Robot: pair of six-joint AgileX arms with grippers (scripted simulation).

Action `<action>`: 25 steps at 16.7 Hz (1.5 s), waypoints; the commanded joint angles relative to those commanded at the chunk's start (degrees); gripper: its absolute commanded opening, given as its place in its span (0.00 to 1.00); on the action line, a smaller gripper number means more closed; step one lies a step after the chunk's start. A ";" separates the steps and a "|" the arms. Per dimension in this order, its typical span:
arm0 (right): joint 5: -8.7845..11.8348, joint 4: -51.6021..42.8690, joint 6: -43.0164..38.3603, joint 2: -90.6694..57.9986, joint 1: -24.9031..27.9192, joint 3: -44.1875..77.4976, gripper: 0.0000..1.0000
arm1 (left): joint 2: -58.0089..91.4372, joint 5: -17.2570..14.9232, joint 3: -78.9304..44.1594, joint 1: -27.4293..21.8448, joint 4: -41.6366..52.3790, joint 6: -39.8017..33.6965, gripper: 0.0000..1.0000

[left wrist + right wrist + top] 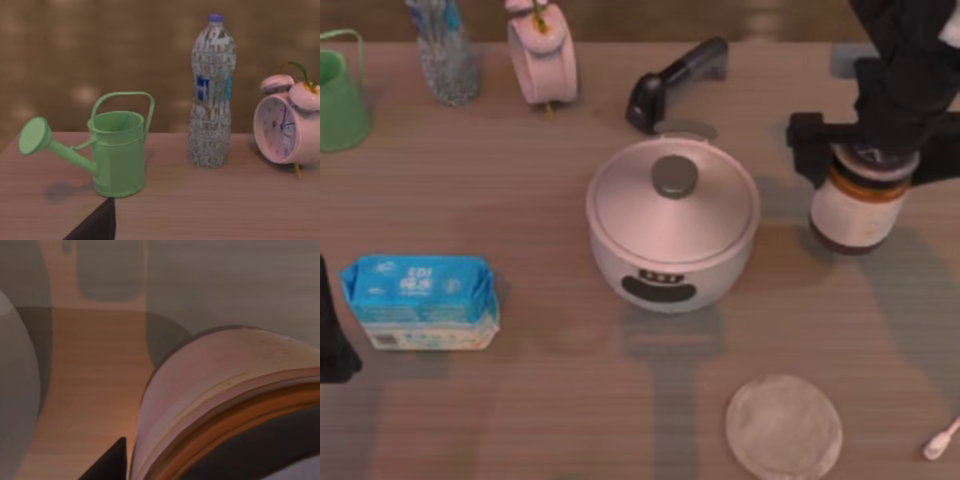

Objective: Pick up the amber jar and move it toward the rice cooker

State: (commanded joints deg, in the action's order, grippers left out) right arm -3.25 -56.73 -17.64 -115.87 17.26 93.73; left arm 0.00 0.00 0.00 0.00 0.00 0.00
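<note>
The amber jar [853, 208], brown glass with a wide white label and an orange neck band, is at the right of the table, right of the rice cooker [672, 222]. My right gripper [876, 152] comes down from above and is shut on the jar's lid and neck. In the right wrist view the jar [215, 390] fills the lower right of the picture, one dark fingertip [112, 462] lies against its side, and the cooker's grey wall [15, 390] shows at the edge. The white-grey cooker stands mid-table with its black panel facing the front. My left gripper [332, 345] is parked at the left edge, open and holding nothing.
Along the back stand a green watering can [338, 95], a clear glittery bottle [448, 55], a pink alarm clock [542, 55] and a black handheld device [675, 80]. A blue packet [420, 300] lies front left, a flat grey disc [783, 425] front right, a white swab [942, 438] beside it.
</note>
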 joint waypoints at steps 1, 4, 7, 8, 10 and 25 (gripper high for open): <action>0.04 1.16 0.01 -0.38 0.02 -0.73 0.00 | 0.00 0.00 0.00 0.00 0.00 0.00 1.00; -0.05 5.79 -0.02 -2.03 -0.02 -3.70 0.00 | 0.00 0.00 0.00 0.00 0.00 0.00 1.00; -0.25 8.88 0.06 -3.20 0.03 -5.68 0.00 | 0.00 0.00 0.00 0.00 0.00 0.00 1.00; -0.26 8.94 0.06 -3.23 0.03 -5.72 0.00 | 0.00 0.00 0.00 0.00 0.00 0.00 1.00; -0.26 8.94 0.06 -3.23 0.03 -5.72 0.00 | 0.00 0.00 0.00 0.00 0.00 0.00 1.00; -0.26 8.94 0.06 -3.23 0.03 -5.72 1.00 | 0.00 0.00 0.00 0.00 0.00 0.00 1.00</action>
State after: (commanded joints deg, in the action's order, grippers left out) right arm -3.51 -47.80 -17.57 -119.10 17.29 88.02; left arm 0.00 0.00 0.00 0.00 0.00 0.00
